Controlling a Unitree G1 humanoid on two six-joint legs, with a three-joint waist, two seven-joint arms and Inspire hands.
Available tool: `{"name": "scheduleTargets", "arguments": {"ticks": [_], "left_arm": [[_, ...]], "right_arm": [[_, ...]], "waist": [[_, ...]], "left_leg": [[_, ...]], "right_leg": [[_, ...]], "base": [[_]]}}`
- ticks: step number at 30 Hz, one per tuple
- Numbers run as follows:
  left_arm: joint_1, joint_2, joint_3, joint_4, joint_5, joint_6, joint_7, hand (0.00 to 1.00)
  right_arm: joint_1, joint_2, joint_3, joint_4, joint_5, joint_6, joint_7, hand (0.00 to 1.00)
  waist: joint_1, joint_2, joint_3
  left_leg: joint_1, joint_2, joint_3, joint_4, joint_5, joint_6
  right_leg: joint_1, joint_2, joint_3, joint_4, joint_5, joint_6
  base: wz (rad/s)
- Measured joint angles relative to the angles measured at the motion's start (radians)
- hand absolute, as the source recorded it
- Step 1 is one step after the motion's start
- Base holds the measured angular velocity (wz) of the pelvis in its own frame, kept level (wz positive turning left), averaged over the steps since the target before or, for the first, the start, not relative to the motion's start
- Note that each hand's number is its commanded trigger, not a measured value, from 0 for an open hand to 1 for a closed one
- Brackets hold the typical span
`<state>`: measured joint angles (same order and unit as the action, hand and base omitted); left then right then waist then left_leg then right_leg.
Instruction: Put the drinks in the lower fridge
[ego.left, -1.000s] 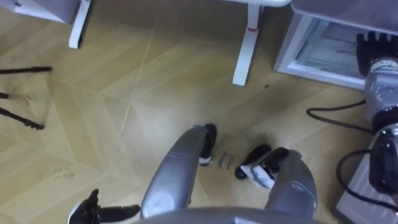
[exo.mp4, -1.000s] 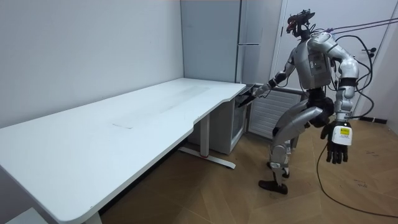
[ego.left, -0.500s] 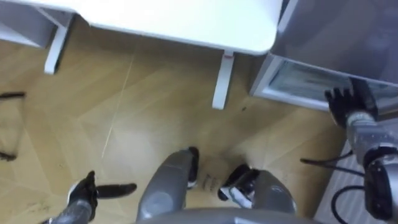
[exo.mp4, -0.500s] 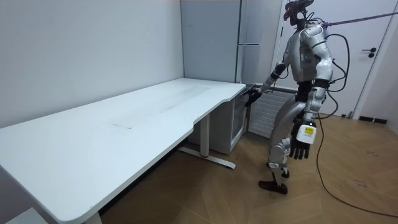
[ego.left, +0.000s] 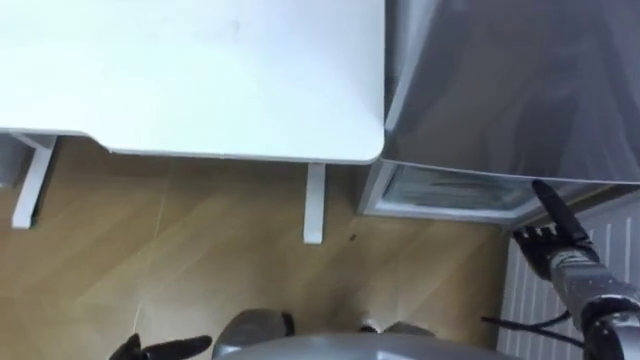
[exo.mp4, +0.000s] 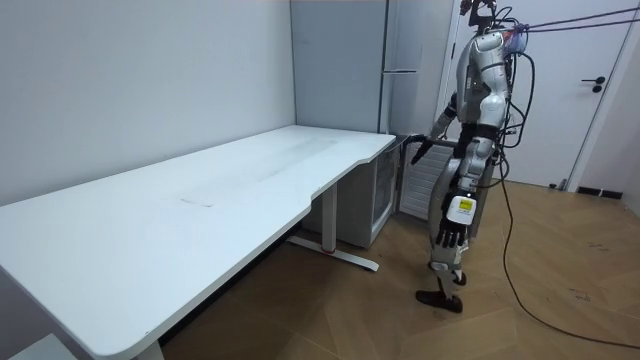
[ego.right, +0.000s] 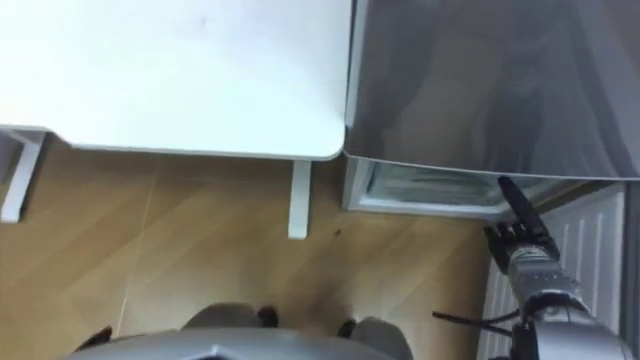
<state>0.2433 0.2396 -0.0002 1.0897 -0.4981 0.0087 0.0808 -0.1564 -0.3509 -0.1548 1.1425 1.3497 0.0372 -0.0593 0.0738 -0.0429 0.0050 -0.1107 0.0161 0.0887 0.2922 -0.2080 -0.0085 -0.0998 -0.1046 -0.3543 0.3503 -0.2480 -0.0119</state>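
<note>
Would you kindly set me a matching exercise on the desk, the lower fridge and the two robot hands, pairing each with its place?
1 white desk
2 lower fridge
3 right robot hand
4 left robot hand

A hangs beside the robot's leg
B at floor level, under the grey upper fridge
C stretched toward the lower fridge
D left of the grey upper fridge

Pairs: 1-D, 2-B, 3-C, 4-A

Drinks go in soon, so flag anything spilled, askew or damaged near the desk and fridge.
Nothing stands out. The white desk and low fridge look intact, the wooden floor unstained; the open right hand reaches toward the fridge, the left hand hangs.
</note>
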Motion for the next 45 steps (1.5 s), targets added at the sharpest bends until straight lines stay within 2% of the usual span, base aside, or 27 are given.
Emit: {"name": "scheduleTargets", "arguments": {"ticks": [2, 4, 8, 15, 17, 20, 26, 28, 30, 33, 37, 41, 45], "left_arm": [[0.006, -0.007, 0.036, -0.003, 0.011, 0.008, 0.003, 0.00], [0.029, -0.013, 0.063, -0.013, 0.015, 0.015, 0.002, 0.00], [0.035, -0.027, 0.109, -0.016, 0.061, 0.027, 0.008, 0.00], [0.054, -0.028, 0.139, -0.053, 0.134, 0.037, 0.018, 0.00], [0.060, -0.027, 0.155, -0.054, 0.154, 0.045, 0.020, 0.00], [0.062, -0.027, 0.156, -0.074, 0.167, 0.066, 0.014, 0.00], [0.061, -0.025, 0.177, -0.085, 0.185, 0.076, -0.006, 0.00], [0.065, -0.027, 0.189, -0.085, 0.186, 0.082, -0.007, 0.00], [0.069, -0.022, 0.193, -0.086, 0.186, 0.087, -0.007, 0.00], [0.080, -0.017, 0.194, -0.086, 0.185, 0.087, -0.008, 0.00], [0.085, -0.017, 0.224, -0.086, 0.203, 0.096, -0.031, 0.00], [0.085, -0.016, 0.267, -0.094, 0.258, 0.099, -0.042, 0.00], [0.091, -0.015, 0.286, -0.099, 0.257, 0.110, -0.045, 0.00]], "right_arm": [[0.040, 0.000, -0.020, -0.077, -0.152, 0.000, -0.057, 0.00], [0.064, 0.000, -0.029, -0.185, -0.252, 0.007, -0.106, 0.00], [0.116, 0.000, -0.038, -0.410, -0.504, 0.008, -0.198, 0.00], [0.182, -0.002, -0.112, -0.673, -0.661, 0.007, -0.324, 0.00], [0.186, -0.003, -0.124, -0.702, -0.717, 0.007, -0.357, 0.00], [0.189, -0.004, -0.147, -0.705, -0.733, 0.009, -0.378, 0.00], [0.211, -0.006, -0.161, -0.704, -0.784, 0.010, -0.386, 0.00], [0.216, -0.006, -0.187, -0.702, -0.798, 0.024, -0.388, 0.00], [0.216, -0.015, -0.201, -0.678, -0.798, 0.029, -0.388, 0.00], [0.217, -0.027, -0.234, -0.586, -0.773, 0.030, -0.385, 0.00], [0.217, -0.045, -0.274, -0.463, -0.761, 0.052, -0.383, 0.00], [0.218, -0.076, -0.323, -0.368, -0.762, 0.053, -0.372, 0.00], [0.218, -0.114, -0.349, -0.268, -0.761, 0.055, -0.363, 0.00]], "waist": [[-0.014, -0.010, -0.0044], [-0.015, -0.012, -0.0045], [-0.056, -0.014, -0.0029], [-0.085, -0.029, -0.0049], [-0.103, -0.039, -0.0091], [-0.108, -0.047, -0.0094], [-0.123, -0.054, -0.0084], [-0.123, -0.060, -0.0060], [-0.133, -0.058, -0.0070], [-0.153, -0.064, -0.0078], [-0.152, -0.070, -0.0065], [-0.158, -0.070, -0.0075], [-0.157, -0.070, -0.0095]], "left_leg": [[0.024, -0.002, 0.001, -0.012, 0.000, 0.000], [0.043, -0.003, 0.002, -0.024, 0.000, 0.000], [0.062, -0.006, 0.000, -0.032, 0.000, 0.000], [0.086, -0.007, 0.018, -0.060, 0.006, 0.010], [0.088, -0.006, 0.019, -0.061, 0.006, 0.010], [0.096, -0.005, 0.028, -0.066, 0.006, 0.010], [0.109, 0.003, 0.050, -0.084, 0.006, 0.010], [0.118, 0.003, 0.058, -0.094, 0.006, 0.010], [0.119, 0.003, 0.059, -0.097, 0.006, 0.010], [0.119, 0.003, 0.061, -0.099, 0.006, 0.010], [0.121, 0.004, 0.072, -0.098, 0.006, 0.010], [0.120, 0.005, 0.072, -0.097, 0.006, 0.010], [0.119, 0.007, 0.072, -0.096, 0.005, 0.010]], "right_leg": [[0.017, 0.004, 0.011, -0.022, 0.003, 0.005], [0.026, 0.009, 0.041, -0.025, 0.007, 0.008], [0.046, 0.015, 0.059, -0.044, 0.014, 0.014], [0.050, 0.016, 0.081, -0.043, 0.016, 0.017], [0.052, 0.018, 0.082, -0.044, 0.018, 0.017], [0.054, 0.022, 0.103, -0.050, 0.023, 0.016], [0.079, 0.038, 0.120, -0.095, 0.043, 0.019], [0.079, 0.041, 0.130, -0.094, 0.044, 0.020], [0.081, 0.041, 0.131, -0.095, 0.044, 0.020], [0.082, 0.042, 0.137, -0.095, 0.044, 0.020], [0.080, 0.043, 0.152, -0.095, 0.044, 0.020], [0.080, 0.048, 0.159, -0.112, 0.045, 0.021], [0.080, 0.051, 0.162, -0.117, 0.048, 0.020]], "base": [[-0.04], [-0.38], [-0.06], [-0.06], [0.00], [-0.07], [-0.06], [-0.13], [-0.04], [0.05], [-0.06], [0.01], [0.01]]}}
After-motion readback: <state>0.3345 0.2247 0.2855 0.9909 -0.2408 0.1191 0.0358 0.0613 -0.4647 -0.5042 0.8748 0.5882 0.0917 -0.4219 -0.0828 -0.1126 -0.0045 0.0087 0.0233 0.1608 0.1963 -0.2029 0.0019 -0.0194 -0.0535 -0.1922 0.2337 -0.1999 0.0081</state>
